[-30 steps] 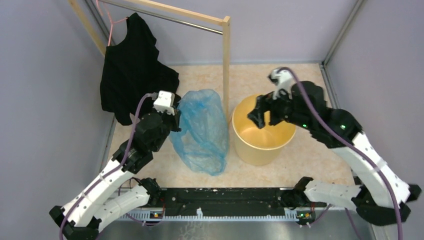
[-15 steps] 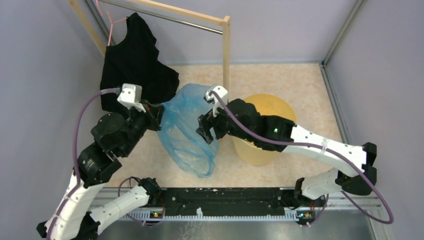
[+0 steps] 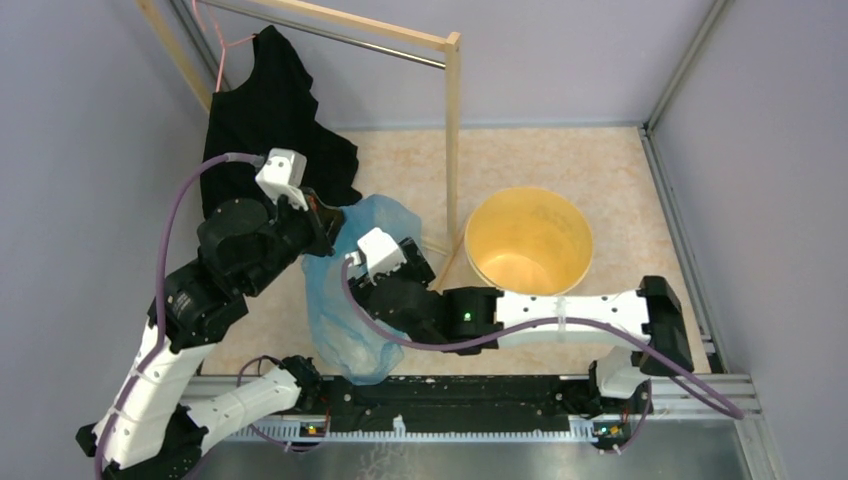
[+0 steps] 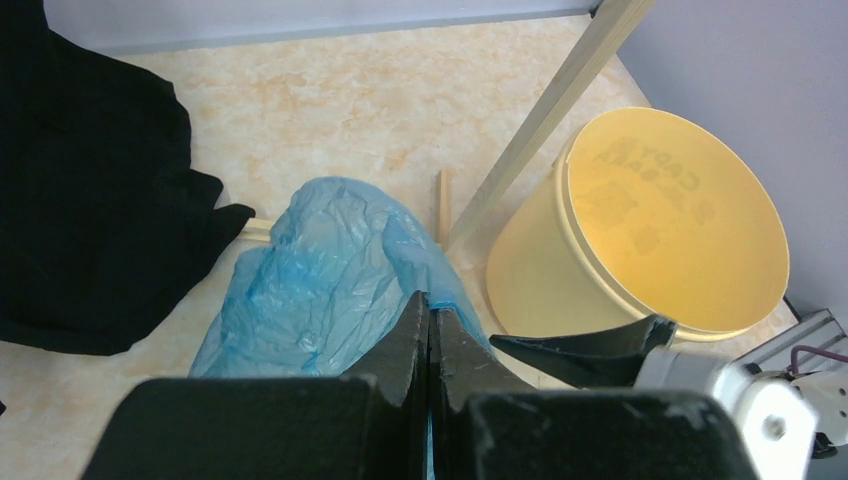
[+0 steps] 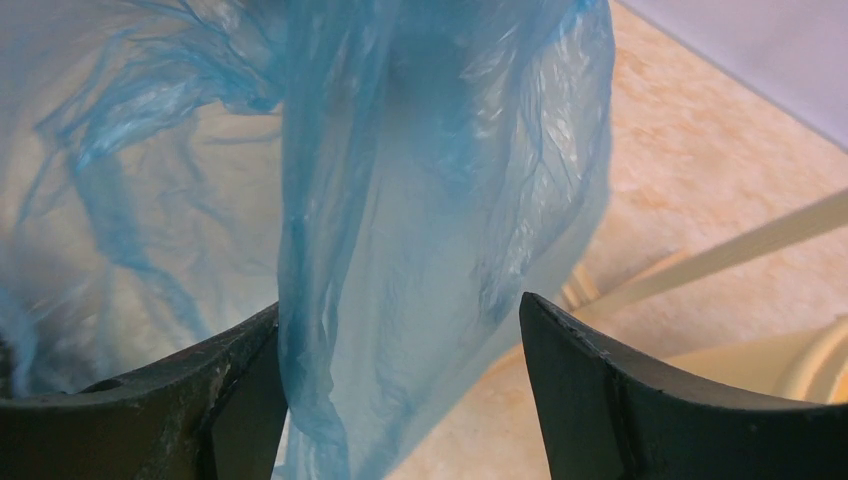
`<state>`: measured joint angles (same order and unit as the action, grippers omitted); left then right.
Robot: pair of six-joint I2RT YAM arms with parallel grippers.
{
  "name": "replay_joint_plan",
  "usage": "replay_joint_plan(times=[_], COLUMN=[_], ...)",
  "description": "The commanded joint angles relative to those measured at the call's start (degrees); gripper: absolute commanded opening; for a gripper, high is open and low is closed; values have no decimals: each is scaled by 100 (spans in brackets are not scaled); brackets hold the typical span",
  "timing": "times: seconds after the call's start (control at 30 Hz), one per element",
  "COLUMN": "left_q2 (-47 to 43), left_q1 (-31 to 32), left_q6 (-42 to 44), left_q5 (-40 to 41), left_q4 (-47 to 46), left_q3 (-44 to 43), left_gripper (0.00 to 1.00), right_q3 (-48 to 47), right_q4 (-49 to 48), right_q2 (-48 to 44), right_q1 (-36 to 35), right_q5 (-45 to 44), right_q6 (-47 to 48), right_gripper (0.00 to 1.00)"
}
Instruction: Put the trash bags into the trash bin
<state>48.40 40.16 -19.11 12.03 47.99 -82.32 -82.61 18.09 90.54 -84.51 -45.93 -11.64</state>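
Top external view, trash bin: stands upright on the marbled floor, mouth up; sits at 3 o'clock of the trash bag, apart from it.
Trash bin, detail: pale yellow-orange, round, rolled rim; faint mirrored lettering on the inside wall in the left wrist view.
Trash bag: blue, translucent, crumpled; hangs lifted by its upper edge, lower end near the front rail at 6 o'clock; wholly outside the bin.
Left gripper: fingers pressed together, pinching the bag's upper fold; a blue sliver shows in the slit between them.
Right gripper: fingers spread wide, one on either side of a hanging fold of the bag; cannot tell whether either finger touches the film.
Right arm: lies low across the front, reaches toward 9 o'clock, passes at 6 o'clock of the bin.
Wooden rack: post upright at 10 o'clock of the bin, just beside its rim.
Black garment: hangs from a pink hanger on the rack's bar, at 11 o'clock of the bag.
Left wrist view, layout: bag spreads from 10 to 12 o'clock of the closed fingertips, bin at 2 o'clock, garment at 9 o'clock.
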Motion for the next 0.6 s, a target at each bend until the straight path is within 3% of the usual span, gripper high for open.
replay_joint_plan(times=[0.0,0.13,0.27,0.3,0.4,0.47,0.57], left_q2=[114,64,-35,-47,-74,-85,-152], left_q1=[-20,-15,-17,-24,-17,-17,-21], left_q6=[-66,-75,-83,-72,83,212,373], left_q5=[-181,-150,-114,-113,-68,34,116], left_q4=[54,61,120,130,126,167,212], left_q3=[-296,-330,-294,-274,-257,-267,-225], left_gripper=[0,0,0,0,0,3,20], right_q3=[-475,-399,-252,-203,76,256,464], right_q4=[-185,-712,-1430,-1578,-2263,-2560,-2371], right_q2=[398,722,733,703,522,324,-162], right_q1=[-180,-196,-190,-178,-171,-167,-31], right_q5=[-1674,-2693,-2348,-2199,-2103,-2081,-1328], right_q6=[259,707,1341,1419,1810,2024,1755], right_gripper=[78,77,75,66,15,0,0])
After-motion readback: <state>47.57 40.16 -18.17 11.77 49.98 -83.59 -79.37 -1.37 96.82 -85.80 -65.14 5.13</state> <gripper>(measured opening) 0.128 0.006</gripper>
